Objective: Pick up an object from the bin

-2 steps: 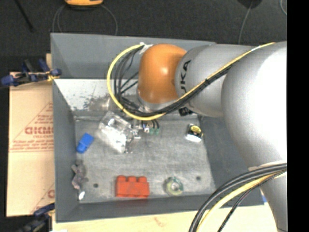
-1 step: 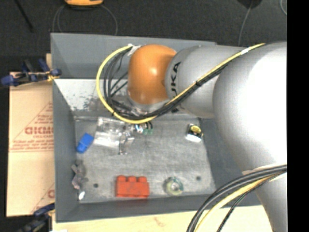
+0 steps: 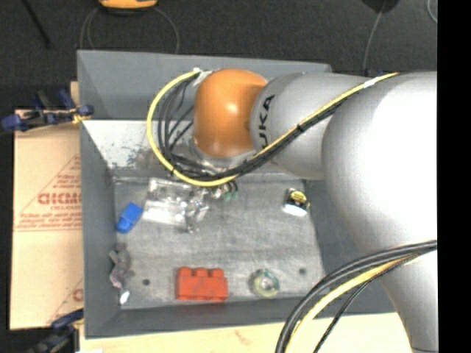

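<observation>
- the gripper (image 3: 196,209) hangs low under the arm's orange cover (image 3: 224,112), in the upper left part of the bin (image 3: 99,197); the cover and a loop of yellow cable (image 3: 158,101) hide most of it, so i cannot tell how wide it stands, nor whether it holds anything
- just beside and partly under it lies a clear crumpled plastic piece (image 3: 166,199); its right end meets the gripper, but touching or only overlapping cannot be told
- that piece lies flat on the floor, long axis running roughly left to right and dipping a little toward the right
- a small blue block (image 3: 129,217) sits just left of the plastic, tilted
- a white and yellow piece (image 3: 296,203) lies well apart, to the right, near the arm
- along the near wall: a red brick (image 3: 200,284), long side left to right; a round clear ring (image 3: 264,282) near its right end; a grey figure (image 3: 118,265) in the left corner
</observation>
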Motion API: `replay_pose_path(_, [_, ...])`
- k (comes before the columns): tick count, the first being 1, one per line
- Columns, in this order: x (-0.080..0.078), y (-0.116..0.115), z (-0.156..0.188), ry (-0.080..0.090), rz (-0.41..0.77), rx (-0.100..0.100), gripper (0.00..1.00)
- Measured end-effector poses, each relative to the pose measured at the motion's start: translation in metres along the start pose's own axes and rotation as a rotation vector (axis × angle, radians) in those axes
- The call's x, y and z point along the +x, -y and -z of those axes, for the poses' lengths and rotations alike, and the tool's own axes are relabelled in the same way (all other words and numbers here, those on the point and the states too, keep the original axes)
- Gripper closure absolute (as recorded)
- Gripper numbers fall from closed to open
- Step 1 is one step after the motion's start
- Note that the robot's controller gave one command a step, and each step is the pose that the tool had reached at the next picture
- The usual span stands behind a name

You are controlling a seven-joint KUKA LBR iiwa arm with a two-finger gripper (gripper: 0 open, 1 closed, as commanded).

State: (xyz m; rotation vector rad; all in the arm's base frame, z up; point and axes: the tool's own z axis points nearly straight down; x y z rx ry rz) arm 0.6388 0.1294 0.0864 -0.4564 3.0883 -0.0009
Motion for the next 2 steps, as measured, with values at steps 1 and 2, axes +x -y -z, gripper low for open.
replay_pose_path(1, [-0.001, -0.001, 0.002, 0.003, -0.003, -0.004, 1.00])
replay_pose_path(2, [0.004, -0.006, 0.141, -0.010, 0.081, -0.001, 1.00])
